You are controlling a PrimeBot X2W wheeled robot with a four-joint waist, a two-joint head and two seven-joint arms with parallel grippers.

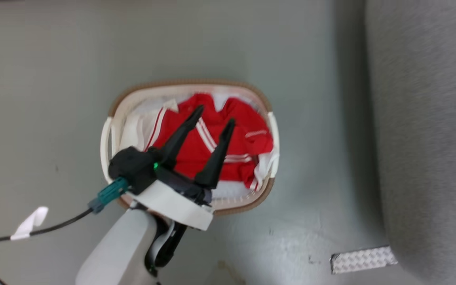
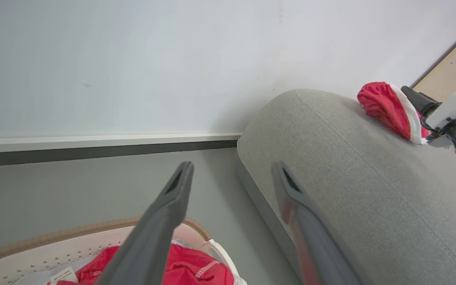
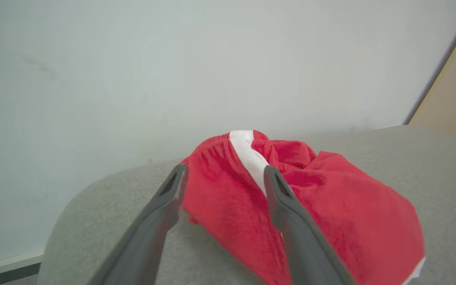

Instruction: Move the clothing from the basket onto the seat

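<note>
Grey-green floor (image 1: 54, 59) runs between the basket (image 1: 196, 84) and the seat (image 1: 430, 118), which stand apart, so anything dropped on the way across lands on it. Most of the clothing (image 1: 244, 118) lies heaped in the basket, red with white stripes, on a pale lining. The left gripper (image 1: 215, 114) hangs over that heap with its fingers spread and nothing between them. The right gripper (image 3: 225, 169) is over at the seat, jaws wide apart, one finger on each side of a fold of a red garment (image 3: 331, 213) that lies on the cushion close to its rounded edge. That is my first worry: if a finger catches the loose cloth as the arm pulls away, the garment could be dragged over the curve and slide off. At the basket, a deep pinch might take the lining as well, or bring up two tangled pieces, one of which could fall off in transit.
</note>
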